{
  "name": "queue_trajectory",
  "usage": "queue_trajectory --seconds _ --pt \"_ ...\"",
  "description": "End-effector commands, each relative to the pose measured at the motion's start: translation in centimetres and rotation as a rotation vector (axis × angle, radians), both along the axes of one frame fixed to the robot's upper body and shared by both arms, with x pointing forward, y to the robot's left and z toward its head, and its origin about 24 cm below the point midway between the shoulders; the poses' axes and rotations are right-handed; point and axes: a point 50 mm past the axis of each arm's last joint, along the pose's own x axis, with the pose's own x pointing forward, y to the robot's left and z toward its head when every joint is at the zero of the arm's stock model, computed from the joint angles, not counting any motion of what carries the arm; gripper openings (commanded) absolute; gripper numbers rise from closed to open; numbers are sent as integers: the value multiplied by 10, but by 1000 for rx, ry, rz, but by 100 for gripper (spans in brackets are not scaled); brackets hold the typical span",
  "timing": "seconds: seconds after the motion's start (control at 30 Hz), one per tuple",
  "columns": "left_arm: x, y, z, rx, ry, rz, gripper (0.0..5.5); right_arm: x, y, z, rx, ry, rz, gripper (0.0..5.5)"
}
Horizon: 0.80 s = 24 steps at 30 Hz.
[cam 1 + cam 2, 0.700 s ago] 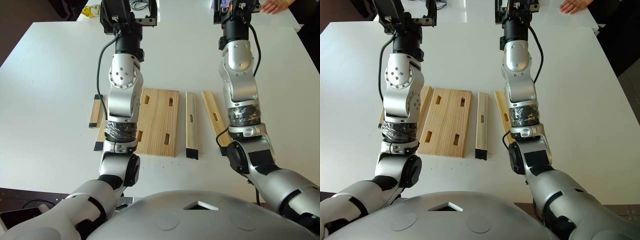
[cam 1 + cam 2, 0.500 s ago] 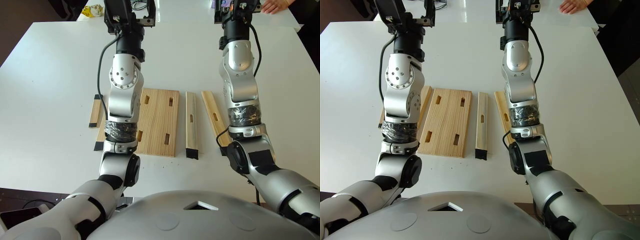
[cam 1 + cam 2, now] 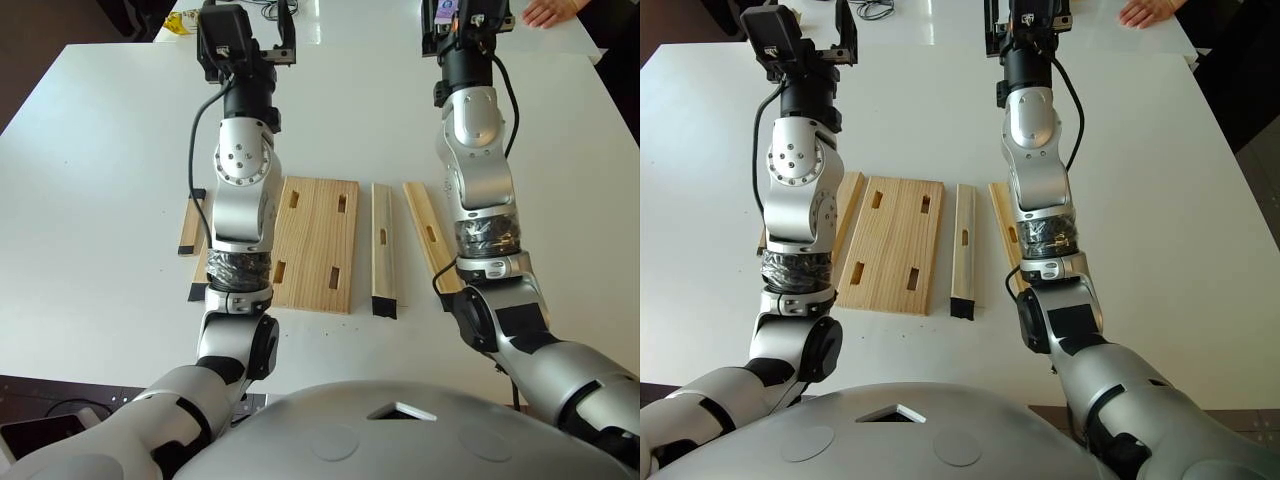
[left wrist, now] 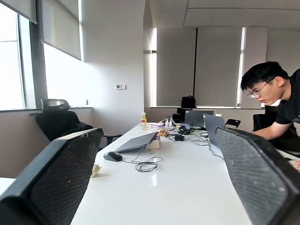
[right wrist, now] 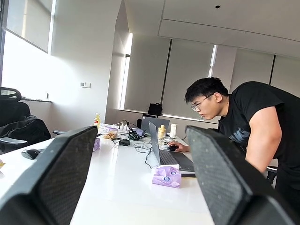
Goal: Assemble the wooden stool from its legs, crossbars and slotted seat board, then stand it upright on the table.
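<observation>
- My left pincer [image 4: 154, 185] is held up over the far part of the table [image 3: 100, 150], pointing out into the room. Its two fingers [image 4: 56, 173] are spread wide apart with nothing between them.
- Past those fingers, a laptop [image 4: 136, 142] and a mouse [image 4: 113, 156] lie on a long white surface.
- My right pincer [image 5: 140, 187] is raised the same way on the other side. Its fingers [image 5: 220, 178] also stand apart and hold nothing.
- A tissue pack [image 5: 165, 176] lies on the white surface just ahead of it.
- The stool is in loose pieces, all lying flat on the table nearer to me, under and between my forearms and well apart from both pincers.
- The seat board [image 3: 315, 245] lies in the middle with its four slots facing up, and my left forearm crosses above its left edge.
- Just right of the board, with a narrow gap, lies the middle bar [image 3: 382, 215]. It is slotted and has a black cap at its near end.
- The right bar [image 3: 425, 225] lies beyond that, angled slightly, and its near end is hidden under my right forearm.
- The inner left bar [image 3: 850, 200] lies just beside the board's left edge and is mostly covered by my left arm.
- The outer left bar [image 3: 187, 228], which is shorter, lies a little farther out.
</observation>
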Motion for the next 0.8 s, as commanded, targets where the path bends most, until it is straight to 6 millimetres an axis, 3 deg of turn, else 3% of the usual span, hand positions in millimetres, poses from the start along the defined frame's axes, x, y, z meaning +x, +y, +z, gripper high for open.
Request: queue_trajectory --seconds 0.03,0.4,0.8 --pt "-2 4 -3 11 18 9 444 -2 2 -6 0 25 4 346" --pt "-1 -5 -3 -24 31 -108 444 -6 5 -13 27 40 4 346" --pt "9 -6 6 -2 -12 -113 444 0 3 -7 28 16 -26 346"
